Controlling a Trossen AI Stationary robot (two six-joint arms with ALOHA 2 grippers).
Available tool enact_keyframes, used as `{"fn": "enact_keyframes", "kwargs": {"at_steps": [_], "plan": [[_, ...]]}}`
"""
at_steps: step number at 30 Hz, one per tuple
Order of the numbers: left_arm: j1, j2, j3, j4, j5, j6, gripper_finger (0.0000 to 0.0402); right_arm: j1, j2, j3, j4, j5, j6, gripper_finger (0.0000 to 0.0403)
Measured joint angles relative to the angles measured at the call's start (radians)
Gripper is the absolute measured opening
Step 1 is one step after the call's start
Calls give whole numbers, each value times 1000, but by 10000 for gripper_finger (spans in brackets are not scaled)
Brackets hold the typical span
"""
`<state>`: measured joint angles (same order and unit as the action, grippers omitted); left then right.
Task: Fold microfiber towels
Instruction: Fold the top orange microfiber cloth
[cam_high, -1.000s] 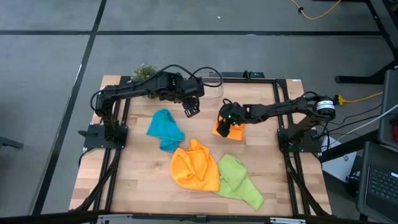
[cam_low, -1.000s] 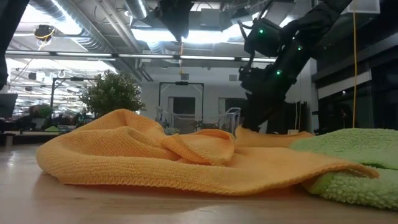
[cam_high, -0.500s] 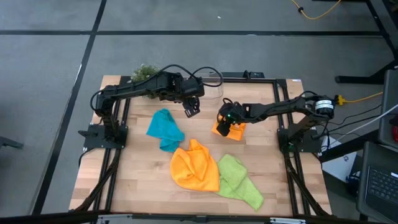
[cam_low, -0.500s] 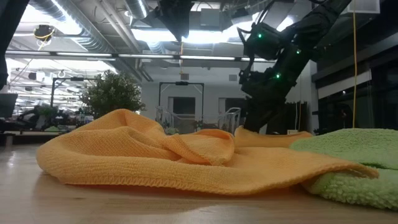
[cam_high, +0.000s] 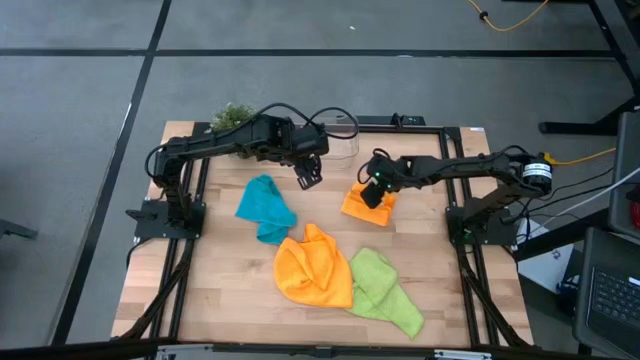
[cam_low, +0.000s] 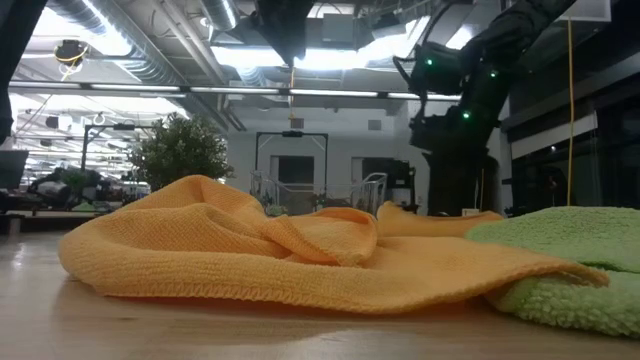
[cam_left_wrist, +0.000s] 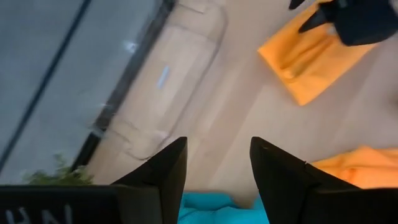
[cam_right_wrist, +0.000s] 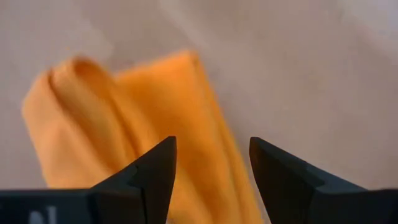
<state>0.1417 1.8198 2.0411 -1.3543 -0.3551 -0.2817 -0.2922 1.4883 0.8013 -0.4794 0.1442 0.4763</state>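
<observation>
From above you see the table (cam_high: 230, 300) carrying a crumpled orange towel (cam_high: 312, 265), a lime green towel (cam_high: 385, 285), a teal towel (cam_high: 266, 206) and a folded orange towel (cam_high: 366, 205). The right gripper (cam_high: 373, 188) hovers over the folded one, fingers apart and empty, as its wrist view confirms. The left gripper (cam_high: 308, 176) waits spread beside the teal towel. The low view shows the potted plant (cam_low: 180, 150) upright.

Small folded fuzzy orange cloth (cam_high: 366, 205), plain; larger crumpled orange microfiber cloth (cam_high: 313, 265), same bright shade; rumpled teal blue cloth (cam_high: 266, 206); lime green fuzzy cloth (cam_high: 384, 290); pale planked wooden bench (cam_high: 230, 275); both arms black.
</observation>
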Motion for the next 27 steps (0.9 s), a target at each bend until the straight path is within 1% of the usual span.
{"fn": "enact_keyframes", "kwargs": {"at_steps": [4,6,8,12,15,17,20,24,27], "plan": [[0,18,0,58,100,33,168,-7,0,0,-23,-74,14,205],[0,28,0,81,136,76,168,-7,-9,0,-25,-116,12,205],[6,33,1,98,165,103,168,-7,-22,0,-36,-134,2,205],[33,33,0,83,170,93,168,-21,-54,0,-135,-139,18,205],[53,33,0,79,167,74,168,-46,-69,-12,-144,-112,50,205],[61,33,0,80,166,74,168,-59,-67,-29,-97,-112,69,205],[67,33,0,84,167,74,168,-60,-45,-57,25,-104,103,205],[67,33,0,95,167,74,168,-60,-8,-92,163,-54,187,205],[67,33,0,98,166,73,168,-61,12,-97,263,-46,171,205]]}}
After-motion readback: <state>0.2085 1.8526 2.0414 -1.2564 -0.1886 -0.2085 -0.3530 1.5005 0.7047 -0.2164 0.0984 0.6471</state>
